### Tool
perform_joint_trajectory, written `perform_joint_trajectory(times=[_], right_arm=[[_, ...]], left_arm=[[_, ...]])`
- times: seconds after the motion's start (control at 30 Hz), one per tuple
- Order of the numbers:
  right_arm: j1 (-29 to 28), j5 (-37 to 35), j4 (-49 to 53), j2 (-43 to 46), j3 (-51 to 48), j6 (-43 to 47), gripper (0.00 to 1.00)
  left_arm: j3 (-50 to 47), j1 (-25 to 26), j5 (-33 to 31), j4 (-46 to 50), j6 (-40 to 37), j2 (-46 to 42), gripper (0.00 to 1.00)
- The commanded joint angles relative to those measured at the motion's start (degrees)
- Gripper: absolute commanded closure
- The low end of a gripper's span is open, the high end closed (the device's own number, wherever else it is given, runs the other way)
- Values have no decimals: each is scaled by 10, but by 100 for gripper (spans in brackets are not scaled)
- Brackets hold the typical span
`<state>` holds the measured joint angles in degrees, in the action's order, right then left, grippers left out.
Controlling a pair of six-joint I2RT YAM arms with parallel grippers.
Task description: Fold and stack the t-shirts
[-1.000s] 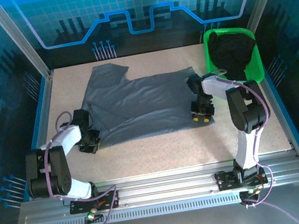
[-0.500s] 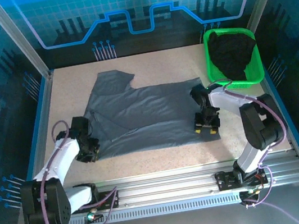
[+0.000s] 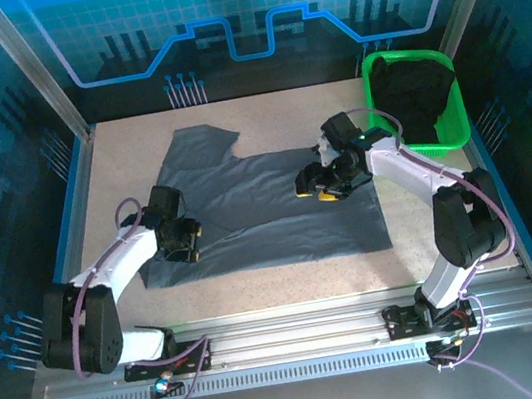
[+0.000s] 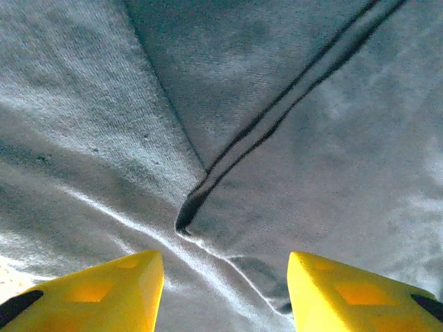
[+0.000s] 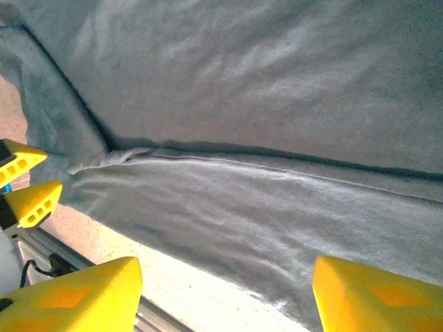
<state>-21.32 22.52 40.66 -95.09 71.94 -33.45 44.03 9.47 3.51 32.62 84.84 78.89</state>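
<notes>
Grey t-shirt (image 3: 268, 209) lies spread flat across the middle of the desk (image 3: 422, 256), one sleeve reaching toward the far left corner and its long straight edge toward the near side. The cloth is plain slate-grey, softly rippled, with a stitched seam and a folded-over edge running across it in the wrist views. A black t-shirt (image 3: 415, 100) sits crumpled in a green basket (image 3: 458, 134) at the far right corner of the desk, apart from the grey one.

The left fingers (image 3: 191, 236) stand apart over the shirt's near left part, close above the cloth and gripping nothing; in the left wrist view a seam runs between their yellow tips. The right fingers (image 3: 303, 191) are spread wider above the shirt's far right part, also empty.

The desk is speckled beige, ringed by an aluminium frame (image 3: 289, 343), with blue-lit patterned walls (image 3: 238, 22) around it.
</notes>
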Motion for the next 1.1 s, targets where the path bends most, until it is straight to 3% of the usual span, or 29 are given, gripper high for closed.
perform_joint_trajectory(times=[0.0,0.23,0.57,0.73,1.07], right_arm=[[-5,26,-2,-2,8,-7,33],[0,21,-3,10,-8,-13,33],[8,17,-1,16,-14,-18,34],[14,16,3,17,-14,-19,34],[30,23,7,21,-21,-17,35]], left_arm=[[15,8,11,18,29,31,49],[18,13,-2,-4,29,69,58],[76,20,-41,4,-24,86,100],[127,35,-50,15,-73,115,100],[324,77,-74,96,-240,255,100]])
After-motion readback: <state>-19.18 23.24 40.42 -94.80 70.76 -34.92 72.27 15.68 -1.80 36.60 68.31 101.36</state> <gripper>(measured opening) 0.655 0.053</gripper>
